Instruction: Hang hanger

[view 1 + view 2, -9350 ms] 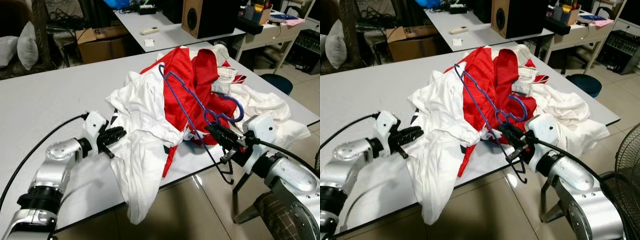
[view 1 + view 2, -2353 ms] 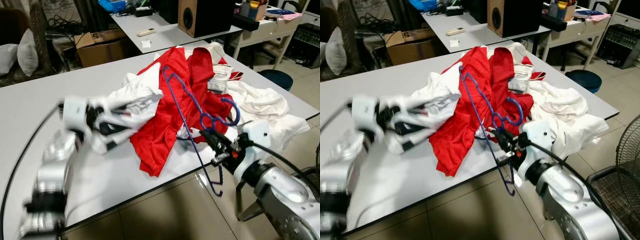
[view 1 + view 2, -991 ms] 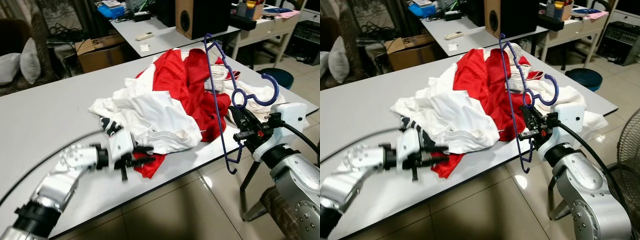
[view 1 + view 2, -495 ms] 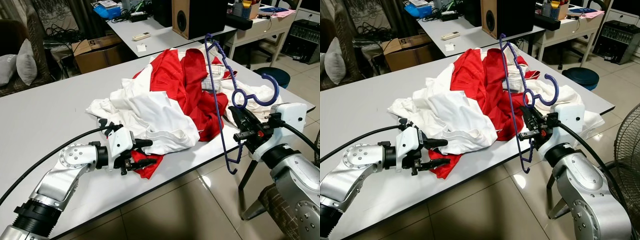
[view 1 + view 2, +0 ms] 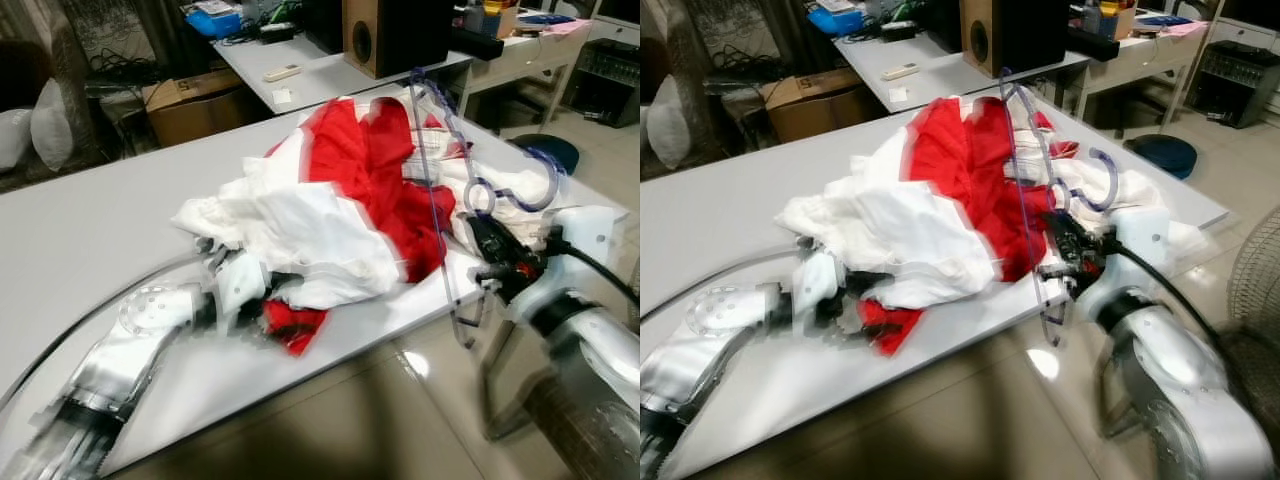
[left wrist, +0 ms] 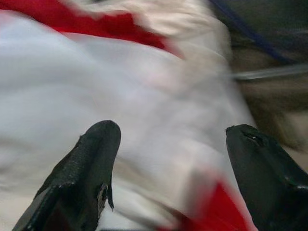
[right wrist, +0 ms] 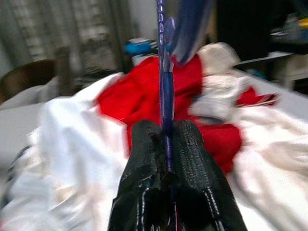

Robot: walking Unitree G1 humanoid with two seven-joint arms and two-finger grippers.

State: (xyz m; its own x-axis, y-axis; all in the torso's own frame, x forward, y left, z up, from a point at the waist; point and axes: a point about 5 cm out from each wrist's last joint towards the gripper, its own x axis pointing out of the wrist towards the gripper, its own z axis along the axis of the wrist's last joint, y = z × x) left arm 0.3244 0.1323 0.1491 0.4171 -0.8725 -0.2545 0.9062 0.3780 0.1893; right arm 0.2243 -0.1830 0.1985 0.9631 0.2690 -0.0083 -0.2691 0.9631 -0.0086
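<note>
A large white table [image 5: 90,240] is seen carrying a heap of red and white clothes [image 5: 340,200], which spreads from the middle of the table to its right end. A second table [image 5: 330,65] lies behind, with a wooden speaker [image 5: 395,30] and a remote control [image 5: 280,72] on it; a cardboard box [image 5: 200,100] is seen beside it on the floor, its contents not made out. The head views are blurred. The blue wire hanger [image 5: 440,190] is held upright off the table's right front edge, beside the clothes, its hook curled to the right above the right pincer [image 5: 490,250]. In the right wrist view the black fingers [image 7: 149,192] are pressed together on the hanger's thin blue bar, which runs up between them. The left pincer [image 5: 265,300] is placed low at the front edge of the heap, at a red fold; in the left wrist view its fingers [image 6: 91,159] are spread wide with white and red cloth lying between them.
</note>
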